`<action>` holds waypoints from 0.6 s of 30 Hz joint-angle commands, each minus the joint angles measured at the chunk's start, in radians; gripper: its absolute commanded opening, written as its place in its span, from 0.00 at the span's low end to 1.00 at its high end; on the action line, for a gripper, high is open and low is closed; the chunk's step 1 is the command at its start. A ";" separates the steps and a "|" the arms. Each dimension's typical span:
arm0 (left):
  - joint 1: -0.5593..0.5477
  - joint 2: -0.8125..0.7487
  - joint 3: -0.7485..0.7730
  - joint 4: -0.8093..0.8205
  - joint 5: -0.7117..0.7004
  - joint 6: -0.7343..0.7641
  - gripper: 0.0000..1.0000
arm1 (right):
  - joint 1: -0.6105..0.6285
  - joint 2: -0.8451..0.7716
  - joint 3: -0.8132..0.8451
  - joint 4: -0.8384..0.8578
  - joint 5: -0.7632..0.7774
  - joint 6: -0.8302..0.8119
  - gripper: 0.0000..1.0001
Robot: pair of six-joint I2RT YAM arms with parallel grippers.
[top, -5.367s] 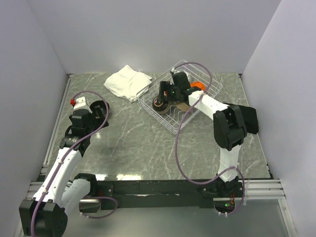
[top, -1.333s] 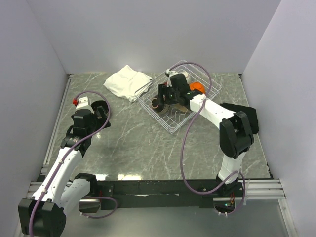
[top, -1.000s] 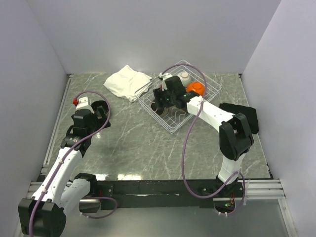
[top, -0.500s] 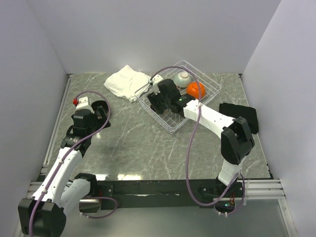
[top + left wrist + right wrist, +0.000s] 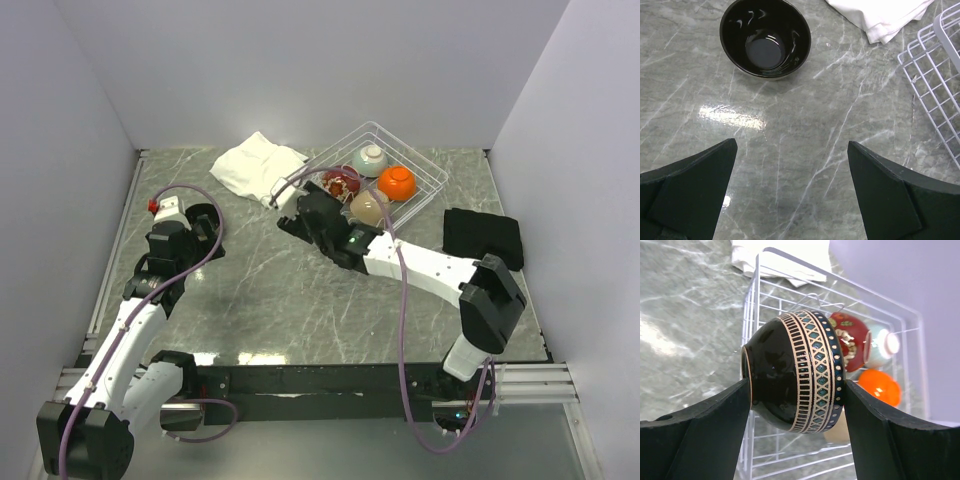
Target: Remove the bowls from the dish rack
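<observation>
1. The left fingers (image 5: 690,190) stand spread wide with nothing between them, low in the left wrist view, above the grey marble counter (image 5: 805,125).
2. Beyond them, at the upper left of that view, a glossy black bowl (image 5: 765,39) sits upright on the counter. In the top view the left arm covers that spot, and the dark shape at its tip may be this bowl.
3. The right fingers (image 5: 705,435) are clamped on a black patterned bowl (image 5: 800,365), held on its side with its foot toward frame left. Only the right wrist view shows its gold bars and teal lattice bands. From above it is a dark lump at the left corner of the rack.
4. The dish rack (image 5: 432,178) stands on the counter at the upper centre of the top view. It holds a red patterned bowl (image 5: 340,183), a beige bowl (image 5: 367,208), an orange bowl (image 5: 397,182) and, farthest back, a pale bowl (image 5: 370,158). In the right wrist view the held bowl hides most of the beige one.
5. A folded white cloth (image 5: 258,167) lies just beside the rack's left corner, and a black cloth (image 5: 482,235) lies apart to its right.
</observation>
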 commanded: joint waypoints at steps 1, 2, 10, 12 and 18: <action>-0.003 0.008 0.012 0.015 0.020 -0.028 0.99 | 0.042 -0.072 -0.057 0.251 0.173 -0.185 0.15; -0.003 0.011 0.017 0.008 0.020 -0.036 0.99 | 0.049 -0.077 -0.069 0.269 0.185 -0.204 0.15; 0.000 0.032 0.063 -0.043 0.034 -0.103 0.99 | 0.161 -0.090 -0.221 0.573 0.340 -0.448 0.15; 0.001 0.038 0.083 -0.057 0.061 -0.125 1.00 | 0.193 -0.092 -0.267 0.692 0.369 -0.530 0.15; 0.006 0.060 0.138 -0.089 0.115 -0.183 0.99 | 0.240 -0.080 -0.364 0.947 0.437 -0.685 0.15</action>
